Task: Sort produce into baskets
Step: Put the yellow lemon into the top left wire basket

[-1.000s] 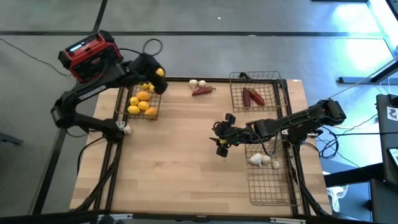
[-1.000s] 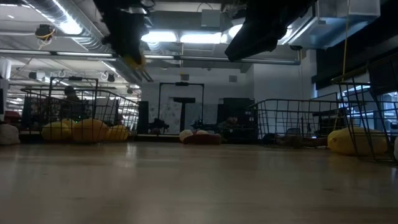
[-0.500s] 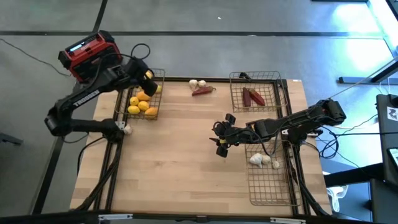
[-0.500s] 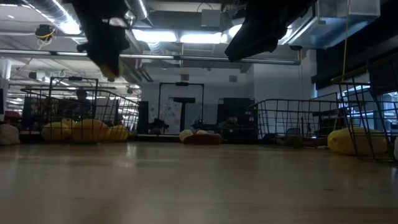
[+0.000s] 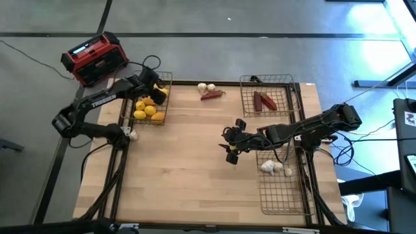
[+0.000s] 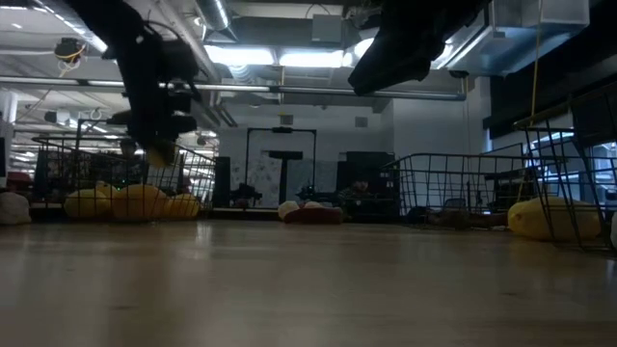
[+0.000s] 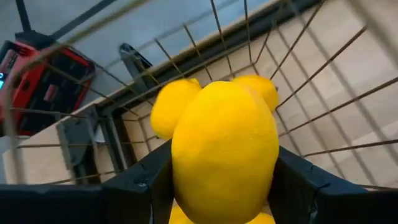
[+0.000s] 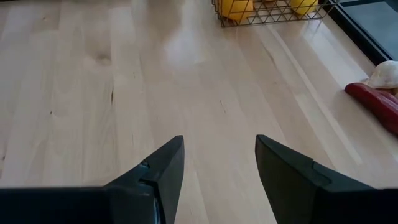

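Left gripper [image 7: 224, 186] grips a lemon [image 7: 224, 149] over the lemon basket [image 5: 162, 81]. Release should wait until the lemon hangs low, clear of the wire rim. Right gripper [image 8: 217, 168] waits above the surface [image 5: 188, 162], jaws open and empty.

A pale wooden table [image 5: 188, 162] with visible plank seams is set on a grey floor [image 5: 260, 55] crossed by dark seams. A red-and-black box [image 5: 94, 57] is placed on the floor beyond the table's left far corner, with a looped black cable [image 5: 158, 47] beside it. Bright blue-white light is cast across the floor at the upper right. In the low view, long ceiling lamps [image 6: 253, 56], exposed ducts and a dark framed doorway [image 6: 281, 166] are seen.
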Controlling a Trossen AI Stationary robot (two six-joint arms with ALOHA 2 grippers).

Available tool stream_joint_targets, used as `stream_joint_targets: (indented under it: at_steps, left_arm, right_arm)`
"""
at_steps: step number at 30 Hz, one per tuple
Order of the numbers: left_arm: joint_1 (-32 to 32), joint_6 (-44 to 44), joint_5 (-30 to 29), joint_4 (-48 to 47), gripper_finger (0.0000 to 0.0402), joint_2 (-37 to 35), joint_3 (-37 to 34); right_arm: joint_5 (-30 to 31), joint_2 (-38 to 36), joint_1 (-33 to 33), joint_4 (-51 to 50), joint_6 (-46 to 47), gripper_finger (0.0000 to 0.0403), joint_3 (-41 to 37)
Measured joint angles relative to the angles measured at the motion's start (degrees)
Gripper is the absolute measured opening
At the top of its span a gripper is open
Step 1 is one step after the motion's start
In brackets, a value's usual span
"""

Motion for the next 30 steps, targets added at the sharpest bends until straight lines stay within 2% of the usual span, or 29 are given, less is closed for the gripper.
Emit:
stream_joint_targets:
  at_steps: [7,16,25,30]
  left_arm:
    - [0.2,1.6,0.21,3.78,0.0193,6.4,-1.82]
    - [0.2,6.9,0.42,3.95,0.0209,11.79,-1.9]
    - [0.17,6.97,0.39,6.08,0.0224,12.89,-1.9]
    - [0.17,8.0,0.37,6.33,0.0248,12.89,-1.9]
  right_arm:
    - [0.44,0.0,0.01,-0.02,0.0,0.0193,0.0]
    - [0.44,0.0,0.02,-0.11,-0.02,0.0193,0.0]
    - [0.44,0.0,0.02,-0.15,-0.01,0.0193,0.0]
    - [0.44,0.0,0.01,-0.15,-0.02,0.0193,0.0]
